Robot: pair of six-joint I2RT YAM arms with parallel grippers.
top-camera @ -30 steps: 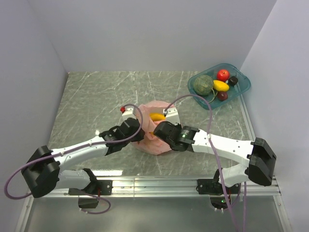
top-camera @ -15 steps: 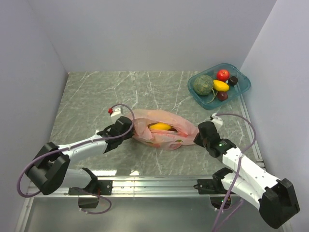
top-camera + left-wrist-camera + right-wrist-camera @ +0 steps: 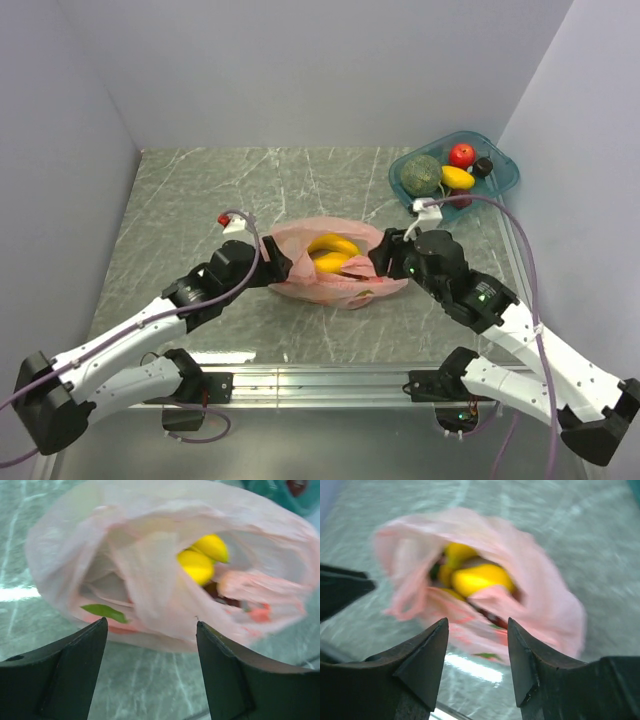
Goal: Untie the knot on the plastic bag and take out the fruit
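Observation:
The pink plastic bag [image 3: 300,278] lies slack in the middle of the table, its mouth gaping upward. Yellow fruit [image 3: 333,247] shows inside it, a banana-like piece and another yellow one [image 3: 200,562] [image 3: 480,577]. The knot is out of view. My left gripper [image 3: 275,265] is open at the bag's left end, and its wrist view shows the bag [image 3: 150,580] just beyond the gripper [image 3: 151,622], nothing between the fingers. My right gripper [image 3: 380,262] is open at the bag's right end; the bag [image 3: 540,600] lies past the empty gripper [image 3: 477,621].
A teal tray [image 3: 500,182] stands at the back right, holding a dull-green melon [image 3: 422,175], a red apple [image 3: 461,154] and other small fruit. Grey walls close in the left, back and right. The left gripper's dark fingers [image 3: 340,587] show across the bag.
Both grippers have opened and let go of the bag, which had been stretched between them and now lies slack. The right arm has swung back in toward the bag's right end.

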